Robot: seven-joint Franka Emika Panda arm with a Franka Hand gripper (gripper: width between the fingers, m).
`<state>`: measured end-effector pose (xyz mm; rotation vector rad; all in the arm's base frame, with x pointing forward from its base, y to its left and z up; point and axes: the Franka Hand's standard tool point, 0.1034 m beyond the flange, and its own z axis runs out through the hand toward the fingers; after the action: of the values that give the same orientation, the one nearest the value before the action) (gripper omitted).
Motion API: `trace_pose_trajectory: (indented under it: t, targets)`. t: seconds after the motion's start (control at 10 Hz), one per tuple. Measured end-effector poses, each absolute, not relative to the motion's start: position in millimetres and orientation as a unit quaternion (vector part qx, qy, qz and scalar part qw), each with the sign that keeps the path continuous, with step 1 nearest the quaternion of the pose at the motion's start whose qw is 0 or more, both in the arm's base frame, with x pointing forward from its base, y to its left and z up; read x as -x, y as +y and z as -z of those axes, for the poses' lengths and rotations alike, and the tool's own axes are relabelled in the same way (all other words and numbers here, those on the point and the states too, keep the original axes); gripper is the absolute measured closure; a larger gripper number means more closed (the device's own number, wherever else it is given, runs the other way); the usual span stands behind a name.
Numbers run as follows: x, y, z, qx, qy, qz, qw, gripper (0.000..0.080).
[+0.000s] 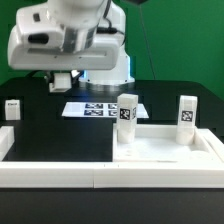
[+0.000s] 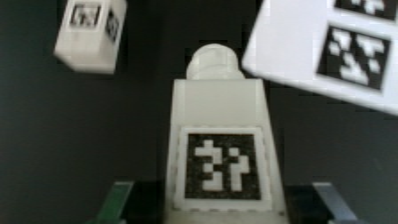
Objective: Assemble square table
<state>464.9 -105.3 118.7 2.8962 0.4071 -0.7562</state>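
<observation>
- Exterior view: finds the pincer (image 1: 63,83) low under the big white arm, off to the exterior view's left of the marker board (image 1: 98,108); cannot make out its grip from here.
- Places the square panel (image 1: 165,148) flat on the black table (image 1: 60,135), at the exterior view's right and against the border rail (image 1: 60,172); from the pincer, lies toward the exterior view's right and nearer the camera, well apart.
- Counts a first standing leg (image 1: 127,108) and a second standing leg (image 1: 187,115), both upright along the panel's far edge; cannot tell whether seated or merely set down. Adds a spare leg (image 1: 12,108), lying flat, far off at the exterior view's left.
- Wrist view: shows the pincer closed on a held leg (image 2: 217,130), with dark fingers (image 2: 121,200) against both sides of its tagged end.
- Runs the long axis straight out from the pincer, ending in a narrower rounded tip.
- Looks blocky, white and plastic, with a black-and-white tag facing the camera.
- Passes clear of a marker board corner on one side of the tip and a nearby leg (image 2: 89,35) on the other; touches neither.
- Probably calls for carrying across to a free panel corner, then standing that axis upright over the hole.
</observation>
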Motion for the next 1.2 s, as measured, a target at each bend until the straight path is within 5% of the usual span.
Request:
trace_pose_trajectory:
  t: [0.3, 0.7, 0.9, 1.2]
  targets:
    - [-507.9, -90.4, -162.0, -0.975, 0.115, 0.181, 0.053, 0.0509]
    - [-510.4, -92.6, -154.4, -0.989, 0.122, 0.063, 0.051, 0.0509]
    - [-525.2, -50.7, -151.5, -0.996, 0.084, 0.002, 0.034, 0.0509]
    - [-589.4, 10.1, -192.6, -0.996, 0.038, -0.075, 0.008, 0.0509]
